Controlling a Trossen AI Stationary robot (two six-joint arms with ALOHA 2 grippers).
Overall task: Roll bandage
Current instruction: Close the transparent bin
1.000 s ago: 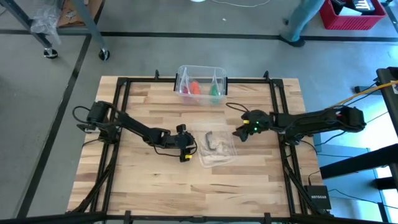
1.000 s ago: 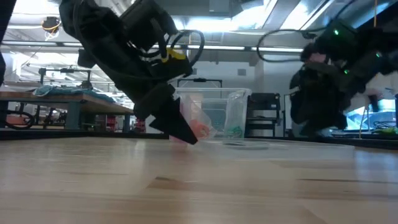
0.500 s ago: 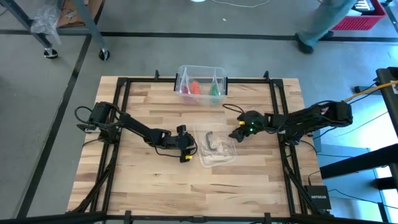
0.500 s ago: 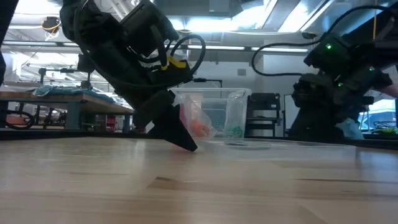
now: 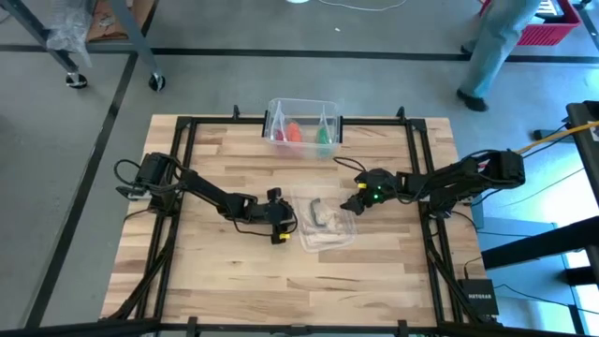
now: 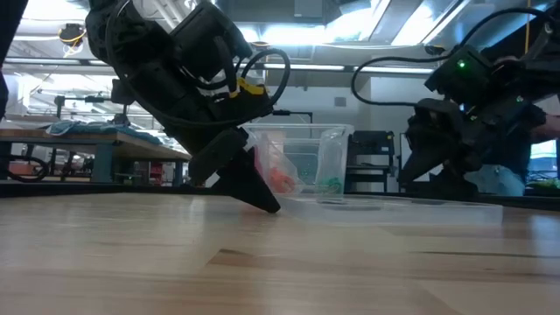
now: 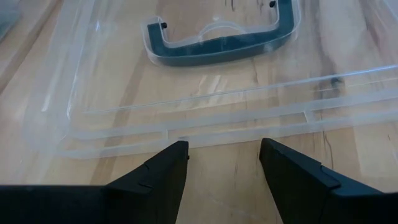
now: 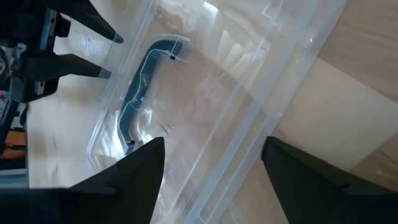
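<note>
1. I see a clear plastic lid (image 5: 325,223) with a dark handle (image 7: 219,42) lying flat in the middle of the counter (image 5: 215,281), between my two claws.
2. A clear plastic box (image 5: 301,128) stands at the far edge of the counter; inside it I can make out something orange-red (image 5: 293,132) and something green (image 5: 322,137), which may be the bandage, though I cannot tell for sure.
3. My left claw (image 5: 284,225) sits low at the lid's left edge, fingers (image 7: 155,177) half open, holding nothing; their tips are just beside the lid's rim.
4. My right claw (image 5: 353,201) hangs over the lid's right edge, fingers (image 8: 134,168) wide apart and empty.
5. The counter is pale wooden planks in a black frame.
6. Beyond it is grey floor with black tape lines; a person's legs (image 5: 491,51) and a red crate (image 5: 547,28) show at the far right.
</note>
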